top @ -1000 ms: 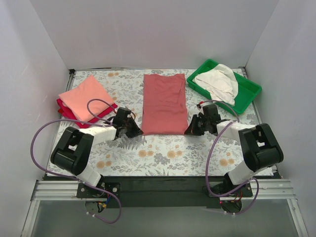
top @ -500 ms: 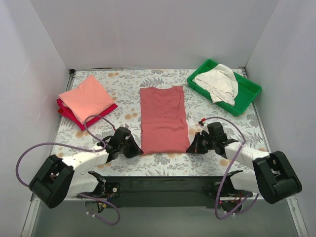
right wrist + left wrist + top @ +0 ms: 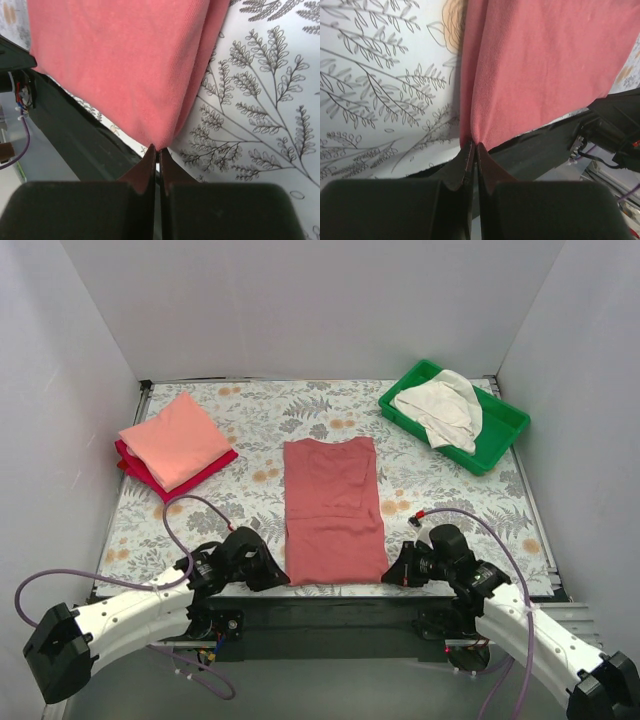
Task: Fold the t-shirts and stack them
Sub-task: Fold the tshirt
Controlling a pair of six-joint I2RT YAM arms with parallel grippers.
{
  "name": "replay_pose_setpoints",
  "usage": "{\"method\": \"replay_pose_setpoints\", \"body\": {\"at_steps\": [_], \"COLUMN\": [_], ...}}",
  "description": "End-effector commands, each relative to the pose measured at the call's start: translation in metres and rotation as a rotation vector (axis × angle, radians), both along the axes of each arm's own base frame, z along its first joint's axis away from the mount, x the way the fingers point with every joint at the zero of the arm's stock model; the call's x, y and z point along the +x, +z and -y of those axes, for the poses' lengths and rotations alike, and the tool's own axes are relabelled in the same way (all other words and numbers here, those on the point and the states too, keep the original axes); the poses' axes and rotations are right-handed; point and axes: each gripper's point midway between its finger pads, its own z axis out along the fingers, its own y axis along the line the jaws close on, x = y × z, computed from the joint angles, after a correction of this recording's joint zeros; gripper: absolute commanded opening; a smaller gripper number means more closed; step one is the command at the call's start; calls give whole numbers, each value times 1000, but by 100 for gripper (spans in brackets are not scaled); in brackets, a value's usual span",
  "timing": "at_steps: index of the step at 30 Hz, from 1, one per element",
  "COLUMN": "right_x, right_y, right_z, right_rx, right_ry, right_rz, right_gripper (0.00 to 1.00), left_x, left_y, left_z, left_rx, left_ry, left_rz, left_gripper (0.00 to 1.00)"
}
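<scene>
Table (image 3: 450,495), 1: floral-printed top, white walls on three sides

Arms, 2: both stretched low along the near edge, elbows out to the sides, wrists turned in toward the centre; right arm cut off at the lower right corner of the overhead view

T-shirts, 4:
- brick-red t-shirt (image 3: 333,510), 1: folded to a long narrow panel, flat at the centre of the table, near hem at the table's near edge
- salmon-pink t-shirt (image 3: 175,438), 1: folded, lying on top of the crimson one at the far left
- crimson t-shirt (image 3: 208,468), 1: folded, mostly covered, only its near and left margins showing
- cream-white t-shirt (image 3: 440,408), 1: crumpled, unfolded, inside the tray, draped over one rim

Green tray (image 3: 500,432), 1: set at an angle in the far right corner

Grippers, 2:
- left gripper (image 3: 275,577): jaws pressed together, pinching the near left corner of the brick-red t-shirt
- right gripper (image 3: 395,573): jaws pressed together, pinching the near right corner of the same shirt

Purple cables, 2: one looping from each arm

Hard to make out: fingertips in the overhead view, dark against dark; cloth layers at each pinched corner, not countable in either wrist view; lower quarter of both wrist views filled by the gripper bodies
</scene>
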Motion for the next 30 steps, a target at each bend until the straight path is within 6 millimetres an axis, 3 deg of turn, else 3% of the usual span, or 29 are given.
{"method": "replay_pose_setpoints", "body": {"at_steps": [1,5,10,17,19,21,22,24,25,30], "right_x": [-14,-13,5,44,55,68,76,84,92,120], "right_y": [-1,10,27,77,93,101,115,121,136,164], "right_z": [6,3,3,2,1,4,3,3,3,4], "right_rx": [-11,11,-18,-48,-52,-82,-80,-104,-99,-146], "right_ry": [-26,-20,-38,-86,-105,-141,-157,-165,-186,-245], "right_rz": [-65,-41,49,228,265,299,333,349,381,440], "right_gripper": [1,1,1,1,1,1,1,1,1,1], "left_x": [-12,-7,9,44,64,74,84,96,100,123], "left_y": [4,18,36,78,97,102,116,126,127,148], "left_z": [-3,1,4,3,-1,-3,-2,0,-2,-2], "left_rx": [2,15,27,39,74,115,123,147,170,215], "left_ry": [-1,-7,11,92,165,198,218,246,262,337], "left_rz": [-34,0,62,229,297,314,358,380,385,439], "left_gripper": [0,0,0,0,0,0,0,0,0,0]}}
